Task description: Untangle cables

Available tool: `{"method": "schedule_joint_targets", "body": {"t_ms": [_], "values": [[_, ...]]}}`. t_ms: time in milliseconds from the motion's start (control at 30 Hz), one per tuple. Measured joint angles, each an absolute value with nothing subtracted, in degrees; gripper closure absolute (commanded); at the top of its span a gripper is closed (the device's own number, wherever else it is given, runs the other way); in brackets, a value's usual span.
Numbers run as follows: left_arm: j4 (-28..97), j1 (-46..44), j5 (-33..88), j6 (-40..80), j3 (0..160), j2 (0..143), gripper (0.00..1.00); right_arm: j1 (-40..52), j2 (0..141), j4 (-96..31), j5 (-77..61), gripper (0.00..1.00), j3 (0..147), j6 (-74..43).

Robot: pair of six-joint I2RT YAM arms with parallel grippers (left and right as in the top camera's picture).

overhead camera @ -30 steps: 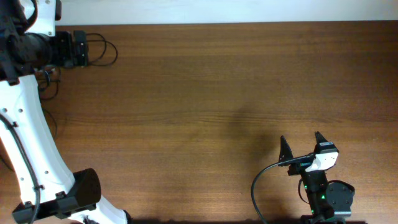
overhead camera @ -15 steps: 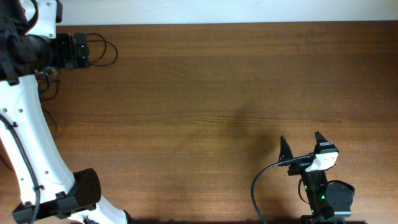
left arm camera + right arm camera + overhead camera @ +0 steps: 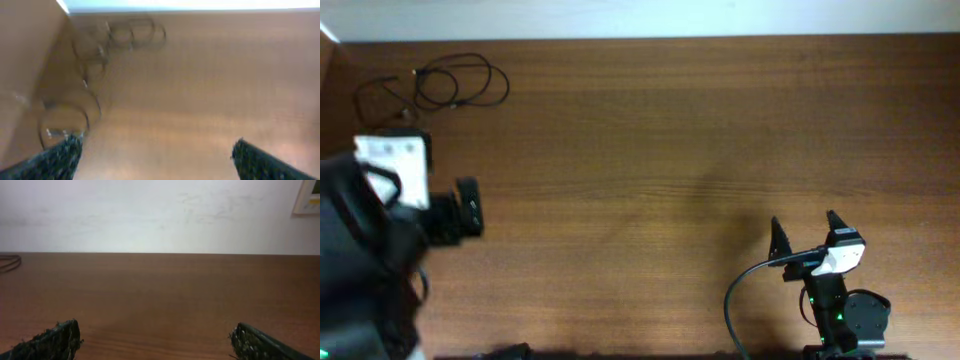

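The cables (image 3: 432, 85) are thin black cords lying in loose loops at the far left corner of the wooden table. They show blurred in the left wrist view (image 3: 105, 45), and one loop edge shows at the left of the right wrist view (image 3: 7, 262). My left gripper (image 3: 470, 208) is open and empty at the left side, well in front of the cables; in its wrist view (image 3: 157, 157) the fingers are wide apart. My right gripper (image 3: 807, 235) is open and empty at the front right, its fingers apart in its wrist view (image 3: 155, 340).
The brown wooden table (image 3: 670, 150) has its far edge against a white wall (image 3: 160, 215). A thick black arm cable (image 3: 735, 300) curves beside the right arm's base. The left wrist view is motion-blurred.
My left arm has pulled back from the far left corner toward the front left, uncovering the cables. The right arm has not moved.
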State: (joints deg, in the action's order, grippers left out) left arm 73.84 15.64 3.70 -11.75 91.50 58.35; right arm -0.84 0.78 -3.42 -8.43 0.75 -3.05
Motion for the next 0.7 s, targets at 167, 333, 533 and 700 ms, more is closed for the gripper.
{"method": "schedule_joint_targets", "body": {"t_ms": [167, 333, 533, 700], "values": [[28.84, 15.38, 6.07, -11.75, 34.09, 29.28, 0.01, -0.84, 0.71, -3.40, -8.40, 0.01, 0.62, -3.03], [9.10, 15.38, 11.49, -11.53, 17.12, 22.81, 0.01, -0.84, 0.71, -3.38, -8.40, 0.01, 0.62, -3.05], [3.40, 10.24, 10.17, -11.49, 0.69, 7.25, 0.01, -0.84, 0.67, -3.38, -8.40, 0.01, 0.62, -3.03], [3.77, 7.51, 5.67, -11.49, 0.69, 0.82, 0.01, -0.84, 0.62, -3.38, -8.40, 0.01, 0.62, -3.03]]}}
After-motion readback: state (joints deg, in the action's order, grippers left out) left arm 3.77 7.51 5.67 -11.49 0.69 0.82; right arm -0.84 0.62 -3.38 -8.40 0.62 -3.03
